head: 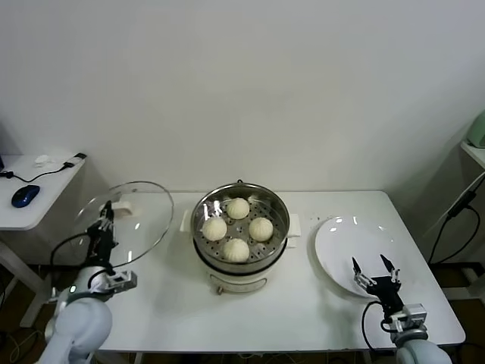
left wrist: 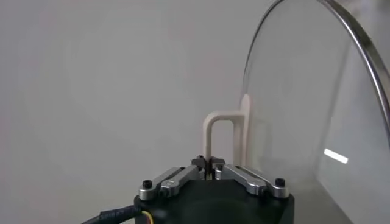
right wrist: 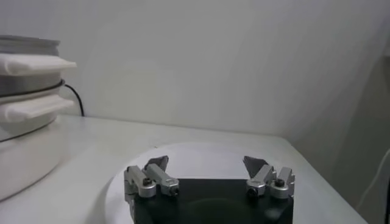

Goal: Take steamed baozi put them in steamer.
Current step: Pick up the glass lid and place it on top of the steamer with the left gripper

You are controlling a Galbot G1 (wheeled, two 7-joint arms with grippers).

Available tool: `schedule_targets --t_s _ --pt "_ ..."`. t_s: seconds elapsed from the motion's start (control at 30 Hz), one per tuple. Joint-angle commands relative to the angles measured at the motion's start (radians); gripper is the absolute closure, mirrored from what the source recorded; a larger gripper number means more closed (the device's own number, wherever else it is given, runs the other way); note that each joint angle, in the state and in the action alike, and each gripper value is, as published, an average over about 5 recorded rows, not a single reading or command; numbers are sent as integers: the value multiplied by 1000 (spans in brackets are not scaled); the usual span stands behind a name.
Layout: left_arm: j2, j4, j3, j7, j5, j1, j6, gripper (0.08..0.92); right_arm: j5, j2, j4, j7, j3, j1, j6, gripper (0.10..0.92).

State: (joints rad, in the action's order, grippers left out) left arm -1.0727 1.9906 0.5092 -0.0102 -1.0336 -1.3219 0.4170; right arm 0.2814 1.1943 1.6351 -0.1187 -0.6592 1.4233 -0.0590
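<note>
Four steamed baozi (head: pixel 237 229) counted, all lying in the steamer (head: pixel 204 250). They rest on its perforated tray in a diamond layout: one toward the wall, one toward the robot, one on each side. The buns sit near one another but apart, with none stacked. One steamer is present, standing at the middle of the white table (head: pixel 174 311), with its white base and two side handles visible.

One glass lid (head: pixel 144 216) is off the pot and held up on the robot's left, tilted, its lower edge well above the table. The left gripper (head: pixel 103 224) is clamped on the lid's white handle (left wrist: pixel 220 135); the left wrist view shows the fingertips pinched together at the foot of that loop handle, with the glass disc standing on edge just beyond.

One white plate (head: pixel 341 250) lies flat on the table to the right of the steamer, well apart from it, with nothing on it. The right gripper (head: pixel 376 267) hovers at the near edge of this plate, its two fingers spread wide and holding nothing; the right wrist view confirms the gap between them.

One side desk (head: pixel 45 186) stands at far left, carrying one blue mouse (head: pixel 25 196)
</note>
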Motion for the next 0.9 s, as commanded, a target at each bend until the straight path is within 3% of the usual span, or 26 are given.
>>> schedule_targets --t_s 0.03,0.23,0.4,0.63,0.9 --pt "-23 168 -312 156 -120 163 278 861 -56 4 -6 8 -1 2 -11 203" --pt "-175 132 -497 251 -320 246 345 861 -56 5 -29 5 -1 -3 -42 203" --pt "-279 76 -575 277 -417 264 360 861 -59 4 -58 1 4 -12 -69 203" --pt "-385 -3 -627 278 -497 276 358 861 -64 14 -89 3 14 -17 -96 203" --pt "-456 -103 -650 262 -536 307 354 861 -62 14 -111 5 14 -17 -117 203"
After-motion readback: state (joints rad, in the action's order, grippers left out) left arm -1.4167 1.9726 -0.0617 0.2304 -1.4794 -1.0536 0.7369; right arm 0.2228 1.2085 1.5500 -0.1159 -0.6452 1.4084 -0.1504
